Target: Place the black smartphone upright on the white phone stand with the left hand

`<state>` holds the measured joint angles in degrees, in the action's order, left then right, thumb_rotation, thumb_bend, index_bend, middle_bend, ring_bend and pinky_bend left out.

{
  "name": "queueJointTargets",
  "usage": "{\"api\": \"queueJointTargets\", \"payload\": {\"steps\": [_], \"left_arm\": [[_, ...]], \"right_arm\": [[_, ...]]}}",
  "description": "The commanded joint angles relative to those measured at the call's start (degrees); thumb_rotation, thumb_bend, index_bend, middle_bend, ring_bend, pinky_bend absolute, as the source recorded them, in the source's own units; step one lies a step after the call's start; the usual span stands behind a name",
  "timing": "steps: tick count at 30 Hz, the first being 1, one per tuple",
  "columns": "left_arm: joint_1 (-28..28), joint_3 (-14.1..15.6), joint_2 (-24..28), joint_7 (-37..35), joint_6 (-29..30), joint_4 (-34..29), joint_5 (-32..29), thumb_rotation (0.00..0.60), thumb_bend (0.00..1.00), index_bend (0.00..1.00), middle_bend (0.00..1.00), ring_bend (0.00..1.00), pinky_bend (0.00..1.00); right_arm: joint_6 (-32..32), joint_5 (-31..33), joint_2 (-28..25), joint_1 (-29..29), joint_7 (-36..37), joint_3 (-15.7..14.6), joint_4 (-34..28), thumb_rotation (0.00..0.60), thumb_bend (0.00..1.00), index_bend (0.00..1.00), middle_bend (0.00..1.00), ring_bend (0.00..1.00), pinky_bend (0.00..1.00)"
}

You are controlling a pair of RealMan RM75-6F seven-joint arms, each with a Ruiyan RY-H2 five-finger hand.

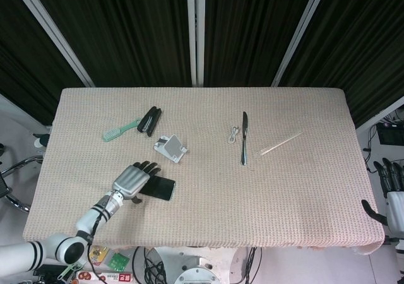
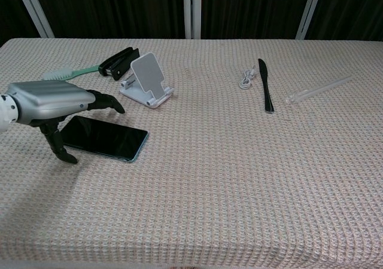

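The black smartphone lies flat on the woven cloth, left of centre. My left hand hovers over the phone's left end with its fingers stretched out and its thumb pointing down beside the phone's near edge; it holds nothing. The white phone stand stands empty a short way beyond the phone. My right hand shows only at the right edge of the head view, off the table, fingers pointing up.
A black stapler and a green brush lie behind the stand. Further right lie a coiled white cable, a black knife and a clear straw.
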<state>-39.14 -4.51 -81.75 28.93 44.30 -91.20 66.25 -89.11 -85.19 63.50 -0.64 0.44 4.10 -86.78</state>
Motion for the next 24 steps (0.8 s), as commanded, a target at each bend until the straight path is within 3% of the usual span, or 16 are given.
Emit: {"api": "queueJointTargets", "payload": {"steps": [1, 11, 24], "left_arm": [[-0.65, -0.05, 0.15, -0.8, -0.44, -0.61, -0.98, 0.6, 0.08, 0.13, 0.07, 0.08, 0.23], [-2.44, 0.74, -0.4, -1.13, -0.39, 0.13, -3.62, 0.6, 0.17, 0.14, 0.08, 0.08, 0.23], [-3.72, 2.49, -1.07, -0.45, 0.91, 1.08, -4.24, 0.6, 0.17, 0.17, 0.08, 0.08, 0.23]], "right_arm": [[0.08, -0.02, 0.04, -0.03, -0.01, 0.02, 0.01, 0.6, 0.16, 0.0, 0.0, 0.0, 0.0], [0.75, 0.3, -0.01, -0.09, -0.05, 0.03, 0.06, 0.6, 0.16, 0.0, 0.0, 0.0, 0.0], [1.33, 0.84, 0.1, -0.25, -0.66, 0.27, -0.42, 0.6, 0.17, 0.0, 0.0, 0.0, 0.0]]}}
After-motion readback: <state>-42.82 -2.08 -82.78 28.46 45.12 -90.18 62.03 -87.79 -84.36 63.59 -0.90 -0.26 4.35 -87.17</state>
